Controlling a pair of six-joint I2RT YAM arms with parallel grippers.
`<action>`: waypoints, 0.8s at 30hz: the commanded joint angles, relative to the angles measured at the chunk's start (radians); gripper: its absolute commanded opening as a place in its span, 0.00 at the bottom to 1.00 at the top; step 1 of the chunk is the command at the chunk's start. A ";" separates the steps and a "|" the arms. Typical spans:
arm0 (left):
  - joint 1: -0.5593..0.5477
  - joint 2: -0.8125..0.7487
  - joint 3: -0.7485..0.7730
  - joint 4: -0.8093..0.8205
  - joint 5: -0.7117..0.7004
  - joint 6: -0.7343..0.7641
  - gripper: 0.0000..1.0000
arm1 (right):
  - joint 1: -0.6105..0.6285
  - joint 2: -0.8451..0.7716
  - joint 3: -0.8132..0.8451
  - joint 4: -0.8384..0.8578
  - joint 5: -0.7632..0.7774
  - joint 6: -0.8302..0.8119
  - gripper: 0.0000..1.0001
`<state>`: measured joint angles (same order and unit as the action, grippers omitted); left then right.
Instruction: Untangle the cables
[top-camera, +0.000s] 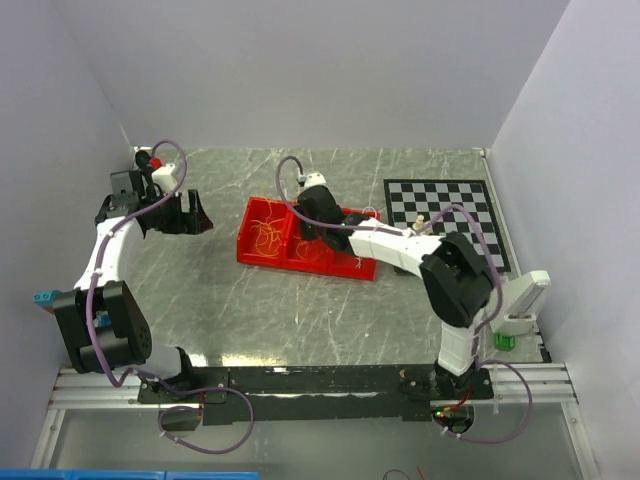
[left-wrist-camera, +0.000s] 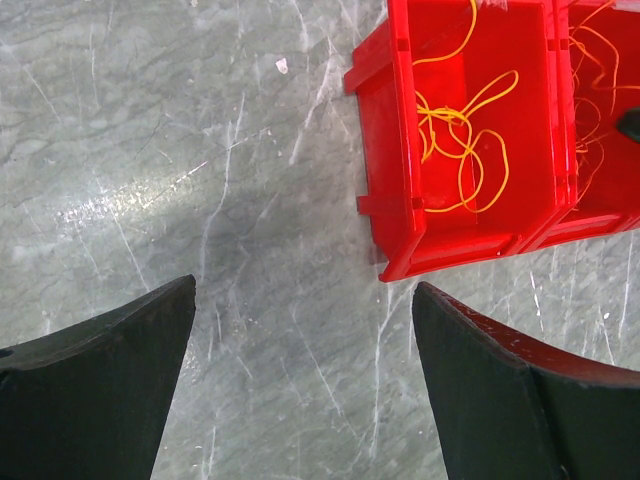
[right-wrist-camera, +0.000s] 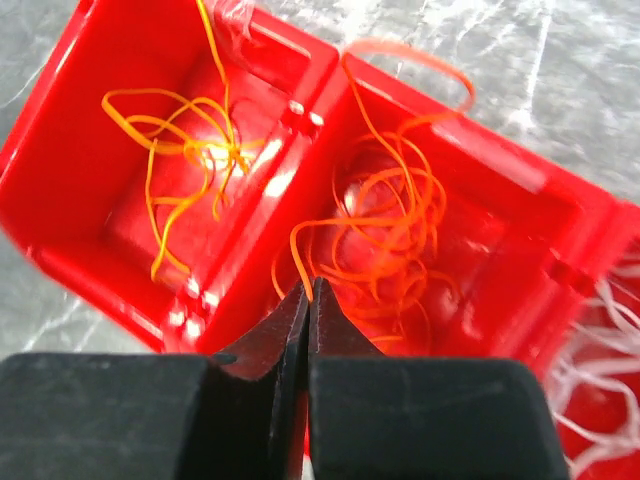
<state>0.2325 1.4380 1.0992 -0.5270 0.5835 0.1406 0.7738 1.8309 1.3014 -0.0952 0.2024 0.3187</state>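
Note:
A red tray (top-camera: 247, 248) with compartments lies mid-table. Yellow cables (right-wrist-camera: 185, 140) lie in its left compartment, also seen in the left wrist view (left-wrist-camera: 465, 130). Orange cables (right-wrist-camera: 395, 215) fill the middle compartment, and white cables (right-wrist-camera: 600, 330) lie at the right end. My right gripper (right-wrist-camera: 307, 290) hangs over the middle compartment, shut on one orange strand whose end runs up from between the fingertips. My left gripper (left-wrist-camera: 305, 330) is open and empty above bare table, left of the tray (left-wrist-camera: 395, 150). In the top view it (top-camera: 185, 215) is well left of the tray.
A black-and-white checkerboard (top-camera: 445, 215) lies at the back right. A small green object (top-camera: 503, 341) sits at the right front edge, and a blue block (top-camera: 45, 297) at the left edge. Grey walls close the table on three sides.

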 joint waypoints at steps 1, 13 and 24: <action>0.007 -0.001 0.014 0.019 0.019 0.002 0.93 | -0.008 0.099 0.123 -0.095 0.011 0.057 0.00; 0.007 0.012 0.022 0.021 0.030 -0.001 0.93 | -0.019 0.122 0.128 -0.138 0.020 0.089 0.05; 0.007 0.002 0.007 0.022 0.027 0.011 0.94 | -0.022 -0.064 0.122 -0.161 -0.011 0.043 0.65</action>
<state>0.2325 1.4521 1.0992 -0.5270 0.5835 0.1413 0.7582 1.8854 1.4071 -0.2604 0.1909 0.3878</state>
